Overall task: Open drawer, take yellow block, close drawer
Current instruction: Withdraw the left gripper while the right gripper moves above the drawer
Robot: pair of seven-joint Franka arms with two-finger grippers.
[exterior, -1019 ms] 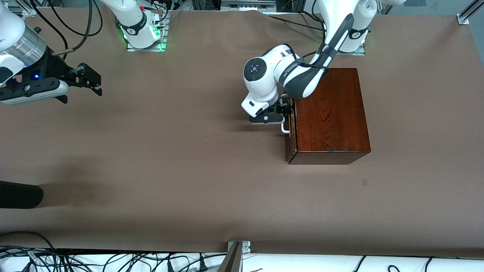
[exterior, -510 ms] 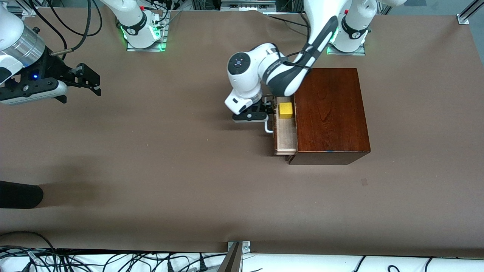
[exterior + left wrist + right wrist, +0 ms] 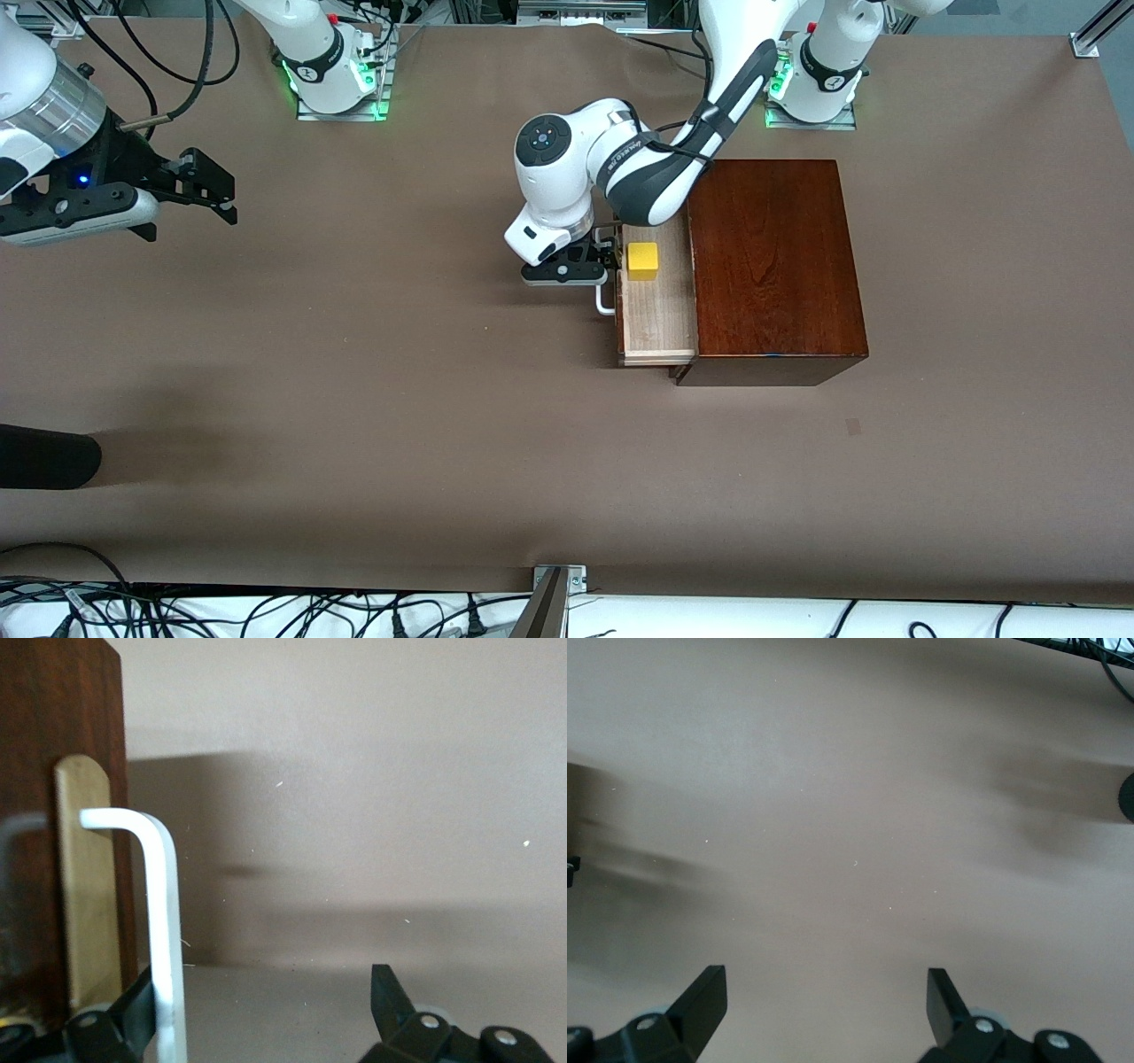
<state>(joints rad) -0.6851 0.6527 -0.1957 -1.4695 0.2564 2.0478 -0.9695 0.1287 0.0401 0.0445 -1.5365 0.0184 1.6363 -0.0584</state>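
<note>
The dark reddish-brown wooden box stands toward the left arm's end of the table. Its drawer is pulled partway out, showing the pale interior. The yellow block sits in the drawer, close to the drawer front. My left gripper is at the white bar handle. In the left wrist view the left gripper is open, and one finger presses against the handle in front of the dark drawer front. My right gripper waits open over bare table at the right arm's end, with nothing between the fingers.
A black rounded object pokes in at the table edge at the right arm's end, nearer the front camera. Brown table surface stretches between the two arms. Cables hang along the table's near edge.
The drawer went from shut to partway out, sliding toward the right arm's end with my left gripper at its handle. The yellow block came into sight. The right arm stayed put.
</note>
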